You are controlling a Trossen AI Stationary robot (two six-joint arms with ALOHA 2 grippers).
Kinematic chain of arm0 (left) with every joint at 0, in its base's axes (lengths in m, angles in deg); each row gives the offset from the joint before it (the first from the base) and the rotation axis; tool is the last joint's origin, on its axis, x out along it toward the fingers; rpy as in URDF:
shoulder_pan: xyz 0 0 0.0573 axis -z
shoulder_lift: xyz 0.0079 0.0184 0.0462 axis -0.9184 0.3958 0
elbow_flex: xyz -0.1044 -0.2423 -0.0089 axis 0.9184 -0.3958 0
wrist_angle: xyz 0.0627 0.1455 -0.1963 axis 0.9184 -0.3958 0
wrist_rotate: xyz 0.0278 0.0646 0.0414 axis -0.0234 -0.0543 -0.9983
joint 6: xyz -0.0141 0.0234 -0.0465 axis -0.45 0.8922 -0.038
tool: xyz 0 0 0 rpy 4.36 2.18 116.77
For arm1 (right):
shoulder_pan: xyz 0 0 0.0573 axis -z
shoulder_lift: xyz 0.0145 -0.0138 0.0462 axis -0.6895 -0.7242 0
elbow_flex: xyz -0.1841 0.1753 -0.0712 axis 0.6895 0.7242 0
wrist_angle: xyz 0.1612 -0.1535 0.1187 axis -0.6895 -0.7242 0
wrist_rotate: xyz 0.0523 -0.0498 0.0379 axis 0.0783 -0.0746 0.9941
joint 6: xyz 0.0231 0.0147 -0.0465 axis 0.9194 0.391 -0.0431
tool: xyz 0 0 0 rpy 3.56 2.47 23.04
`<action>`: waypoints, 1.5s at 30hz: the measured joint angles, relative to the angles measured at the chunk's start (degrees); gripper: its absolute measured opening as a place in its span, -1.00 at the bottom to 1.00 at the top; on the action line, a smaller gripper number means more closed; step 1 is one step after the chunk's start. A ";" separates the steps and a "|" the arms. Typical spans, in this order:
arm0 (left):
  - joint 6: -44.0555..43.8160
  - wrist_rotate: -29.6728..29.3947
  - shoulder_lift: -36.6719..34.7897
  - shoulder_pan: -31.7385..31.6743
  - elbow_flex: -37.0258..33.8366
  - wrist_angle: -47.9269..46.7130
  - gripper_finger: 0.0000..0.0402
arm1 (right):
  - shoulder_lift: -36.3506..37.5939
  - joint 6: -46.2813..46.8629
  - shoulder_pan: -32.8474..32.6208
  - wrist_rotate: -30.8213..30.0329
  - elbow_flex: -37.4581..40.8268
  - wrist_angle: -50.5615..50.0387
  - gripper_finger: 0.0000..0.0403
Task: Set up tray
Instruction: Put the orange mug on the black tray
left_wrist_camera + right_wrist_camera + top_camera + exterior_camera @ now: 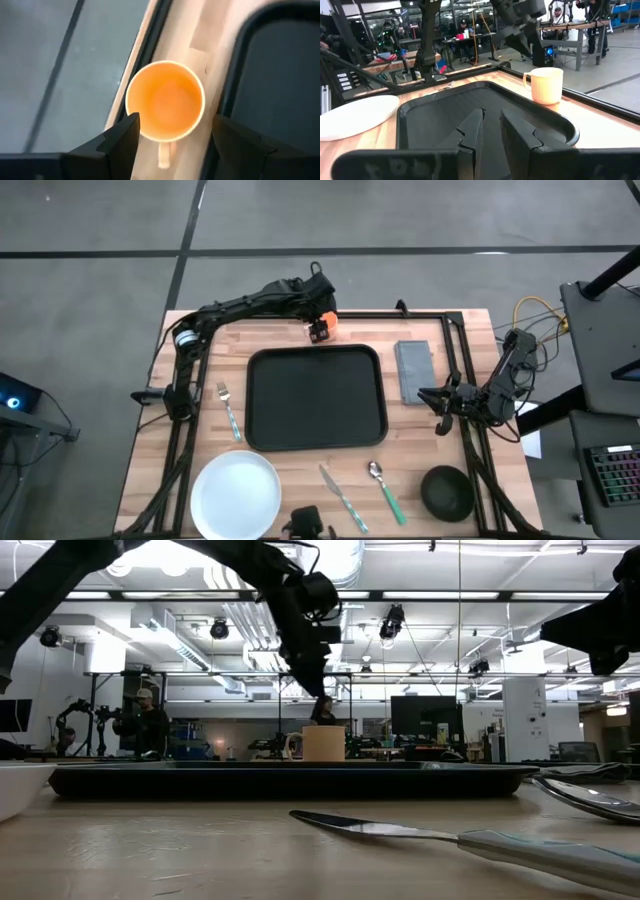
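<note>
A: Any readable text or labels?
B: None. Monitor far off in the low view, too small to read.
A: Tray?
B: Black tray [316, 397] mid-table, empty, flat. White plate [236, 494] near its front left corner, grey napkin [413, 370] just beside its right edge.
A: Left gripper [319, 330]?
B: At the back edge, above an orange mug [165, 100]. Fingers [121, 141] spread wide either side of it, not touching, nothing held. The mug stands on wood behind the tray rim.
A: Right gripper [492, 131]?
B: Parked at the right side, fingers nearly together, narrow gap, empty.
A: Hidden stuff?
B: Mug mostly covered by the gripper from above. Knife [343, 499], spoon [385, 488], fork [229, 410], dark bowl [446, 491] lie off the tray.
</note>
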 joint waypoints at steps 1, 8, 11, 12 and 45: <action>-2.17 -0.02 0.18 -0.01 0.00 0.61 0.14 | 0.00 0.00 0.00 0.00 0.00 0.00 -0.71; -14.43 -0.44 0.31 0.02 -2.79 6.16 0.14 | 0.00 -0.59 0.02 -0.36 0.00 -0.04 -0.71; -16.01 -0.57 0.31 0.37 -5.82 10.94 0.14 | 0.00 -0.57 0.02 -0.39 0.00 -0.07 -0.71; -16.42 -0.41 0.31 0.61 -6.88 12.10 0.14 | 0.00 -0.57 0.02 -0.39 0.00 -0.07 -0.71; -10.59 -0.57 0.46 1.03 -19.39 26.30 -0.98 | 0.00 0.04 0.01 -0.12 0.00 0.92 -0.71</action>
